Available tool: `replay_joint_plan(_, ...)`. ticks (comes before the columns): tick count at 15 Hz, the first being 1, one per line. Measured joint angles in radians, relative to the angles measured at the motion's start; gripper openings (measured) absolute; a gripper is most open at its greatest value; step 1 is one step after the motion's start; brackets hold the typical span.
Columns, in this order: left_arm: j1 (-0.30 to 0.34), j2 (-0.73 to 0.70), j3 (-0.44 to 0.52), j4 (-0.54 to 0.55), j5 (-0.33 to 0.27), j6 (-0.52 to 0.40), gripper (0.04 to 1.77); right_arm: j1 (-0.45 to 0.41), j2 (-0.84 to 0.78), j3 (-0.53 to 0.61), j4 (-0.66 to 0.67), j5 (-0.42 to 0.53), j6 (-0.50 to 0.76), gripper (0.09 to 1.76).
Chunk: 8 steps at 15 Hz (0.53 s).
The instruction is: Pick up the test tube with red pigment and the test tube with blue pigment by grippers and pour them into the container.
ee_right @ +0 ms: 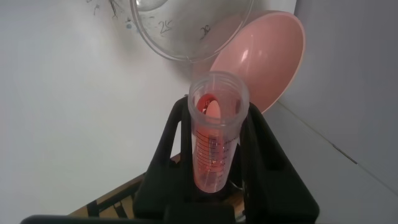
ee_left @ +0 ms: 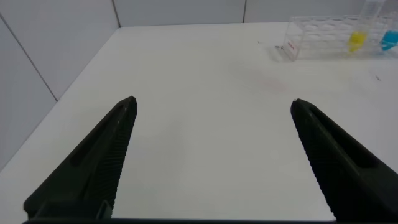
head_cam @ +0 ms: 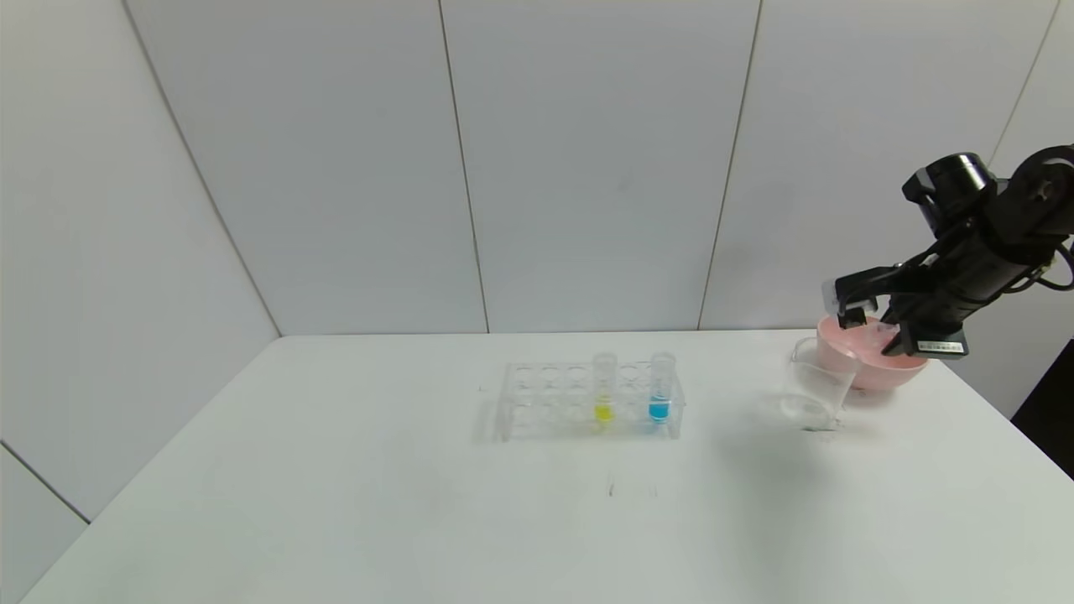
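Note:
My right gripper [head_cam: 868, 323] is shut on the test tube with red pigment [ee_right: 214, 140], a clear marked tube with red liquid spread along its length. It hangs tilted above the far right of the table, its mouth turned toward the container [head_cam: 814, 382], a clear beaker [ee_right: 186, 31] just in front of it. The test tube with blue pigment [head_cam: 660, 390] stands upright in a clear rack [head_cam: 545, 394] at mid-table, also in the left wrist view [ee_left: 390, 40]. My left gripper [ee_left: 212, 106] is open over bare table, far from the rack [ee_left: 317, 37].
A pink bowl [head_cam: 881, 369] sits right behind the beaker, under the right gripper, and shows beside the beaker in the right wrist view [ee_right: 267, 56]. A tube with yellow liquid [head_cam: 604, 390] stands in the rack beside the blue one. The white table [head_cam: 336, 503] meets grey wall panels behind.

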Motion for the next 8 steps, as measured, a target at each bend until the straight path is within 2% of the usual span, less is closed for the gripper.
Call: replay_joint_plan(8, 0.000, 0.000, 0.000, 0.000, 0.000, 0.000, 1.76, 0.046, 0.014, 0.000, -0.009, -0.129, 0.020, 0.51)
